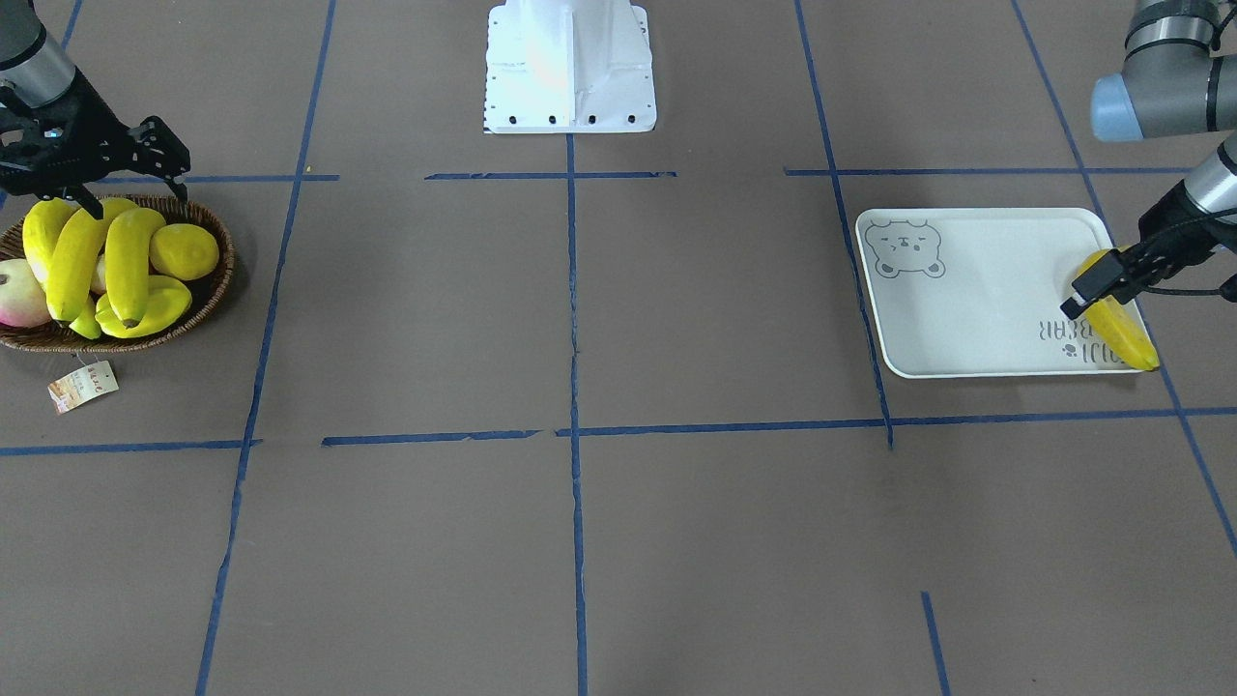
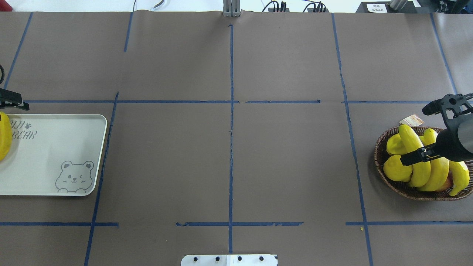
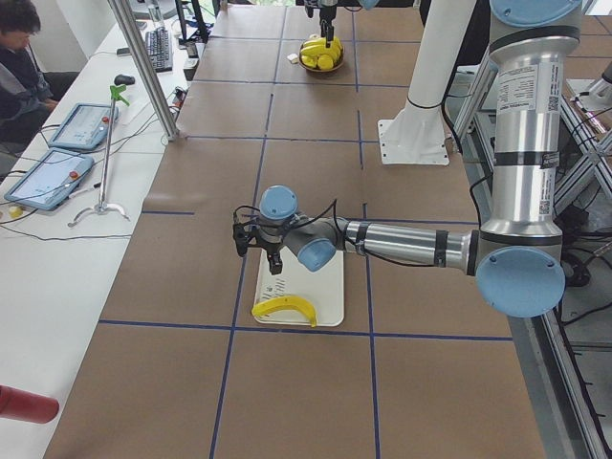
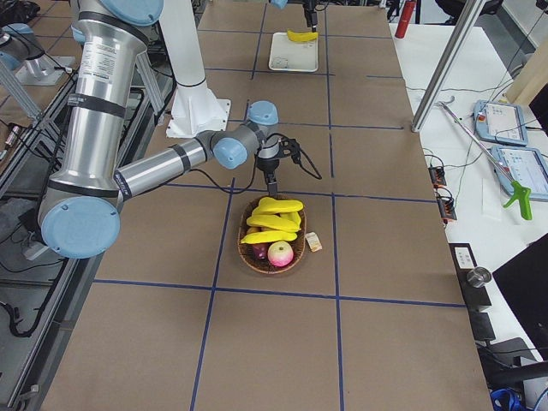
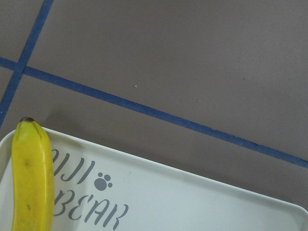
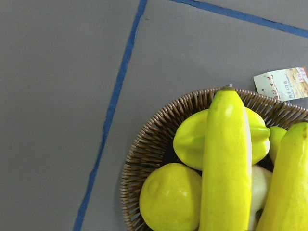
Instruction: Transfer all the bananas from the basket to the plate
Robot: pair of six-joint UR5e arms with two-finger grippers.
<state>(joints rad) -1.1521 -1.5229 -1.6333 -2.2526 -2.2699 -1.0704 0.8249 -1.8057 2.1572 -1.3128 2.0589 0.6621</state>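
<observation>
The left gripper (image 3: 256,256) is hovering with its fingers apart, holding nothing. One banana (image 1: 1126,333) is lying just below it on the white bear tray (image 1: 976,300), at the lettered corner. The right gripper (image 1: 137,201) is hanging wide open over the wicker basket (image 1: 224,266), with three bananas (image 1: 128,261) resting beneath its fingers, beside a lemon (image 1: 184,251).

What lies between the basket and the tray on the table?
Nothing. In the overhead view, the stretch between the basket and the tray is bare brown table cover, crossed only by blue tape lines.
</observation>
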